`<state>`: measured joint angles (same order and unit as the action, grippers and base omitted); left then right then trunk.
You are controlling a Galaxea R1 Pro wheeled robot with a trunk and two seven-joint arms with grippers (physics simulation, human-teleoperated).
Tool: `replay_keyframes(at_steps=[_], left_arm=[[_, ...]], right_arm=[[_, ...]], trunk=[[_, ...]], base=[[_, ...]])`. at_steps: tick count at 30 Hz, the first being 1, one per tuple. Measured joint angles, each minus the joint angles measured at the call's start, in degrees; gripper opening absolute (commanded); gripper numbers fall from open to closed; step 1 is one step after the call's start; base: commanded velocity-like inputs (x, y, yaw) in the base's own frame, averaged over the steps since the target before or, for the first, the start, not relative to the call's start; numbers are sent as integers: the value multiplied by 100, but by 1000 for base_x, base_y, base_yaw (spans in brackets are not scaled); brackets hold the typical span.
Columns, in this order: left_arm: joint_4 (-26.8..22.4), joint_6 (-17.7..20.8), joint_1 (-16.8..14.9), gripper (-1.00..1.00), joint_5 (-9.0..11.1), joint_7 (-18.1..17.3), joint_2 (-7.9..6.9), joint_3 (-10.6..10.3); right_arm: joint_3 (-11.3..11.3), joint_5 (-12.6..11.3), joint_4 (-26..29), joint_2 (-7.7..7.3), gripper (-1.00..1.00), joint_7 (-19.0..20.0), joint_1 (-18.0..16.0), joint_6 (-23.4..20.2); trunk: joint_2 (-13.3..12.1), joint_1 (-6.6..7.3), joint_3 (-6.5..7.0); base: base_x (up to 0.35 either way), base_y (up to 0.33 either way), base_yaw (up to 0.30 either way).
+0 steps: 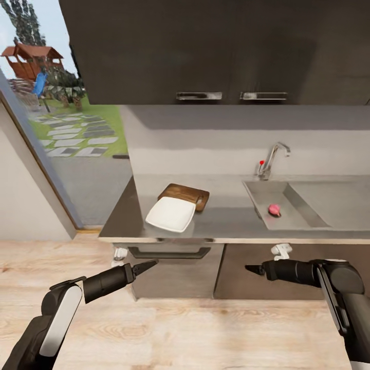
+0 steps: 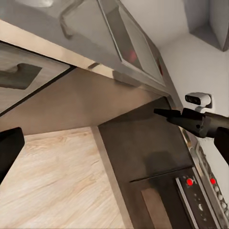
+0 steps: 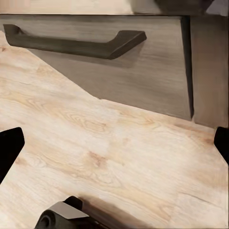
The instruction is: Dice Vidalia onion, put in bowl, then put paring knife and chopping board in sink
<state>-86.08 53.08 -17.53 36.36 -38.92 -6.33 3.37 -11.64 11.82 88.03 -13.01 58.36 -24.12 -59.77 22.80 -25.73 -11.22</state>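
The pink onion [image 1: 274,209] sits in the sink [image 1: 303,191] on the bench [image 1: 226,218], far and up from the right end effector [image 1: 250,268], the nearer one, which is open like the left end effector [image 1: 152,264].

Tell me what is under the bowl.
The bowl lies on the chopping board, covering its near end, with its front on the countertop. Anything else beneath is hidden.
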Motion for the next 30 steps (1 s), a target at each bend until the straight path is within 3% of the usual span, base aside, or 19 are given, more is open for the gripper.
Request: replay_keyframes(at_steps=[4,12,15,20,24,26,30], left_arm=[[1,0,0,100,0,0,0,0],[7,-8,0,100,-12,-35,-4,25],[5,-8,0,100,-19,-58,-7,26],[-27,-19,0,100,-31,-116,-48,27],[-129,-33,-3,100,-36,-144,-197,32],[-176,-95,-107,100,-30,-387,-444,40],[-185,-400,-201,100,-40,-855,-612,128]], right_arm=[[-5,-37,5,4,100,-241,1,-3],[-9,-155,79,44,100,-100,2,1],[-5,-159,117,50,100,-80,0,161],[0,-161,171,45,100,-92,-18,794],[1,-176,188,119,100,-104,-441,889],[1,-195,189,270,100,-105,-795,893],[1,-202,186,487,100,-128,-1346,788]], trunk=[[1,0,0],[0,-2,0],[0,-2,0],[0,-2,0],[0,-2,0],[0,-3,1],[0,-2,1]], base=[[226,-281,5],[90,-106,1],[8,-9,0],[2,-2,0],[0,0,0],[0,0,0],[0,0,0]])
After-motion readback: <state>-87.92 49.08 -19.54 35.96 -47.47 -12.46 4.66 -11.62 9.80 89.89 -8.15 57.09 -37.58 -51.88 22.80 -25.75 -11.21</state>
